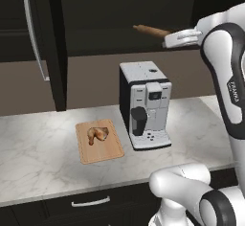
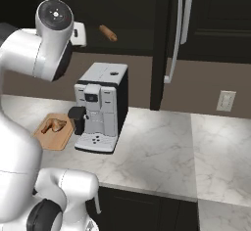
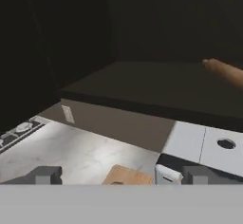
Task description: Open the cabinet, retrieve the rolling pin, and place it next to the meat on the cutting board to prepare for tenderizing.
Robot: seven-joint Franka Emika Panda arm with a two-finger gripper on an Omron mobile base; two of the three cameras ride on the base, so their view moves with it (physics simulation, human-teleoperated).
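Observation:
The cabinet stands open, its door swung out to the left. Inside, the brown rolling pin lies on the dark shelf. My gripper hovers at shelf height just right of the pin's near end, open, with nothing between its fingertips. Down on the counter, the meat rests on the cutting board.
A white and black coffee machine stands right of the board, directly under the shelf. The open door's silver handle hangs over the marble counter. A drawer sits below. A wall outlet is at the right.

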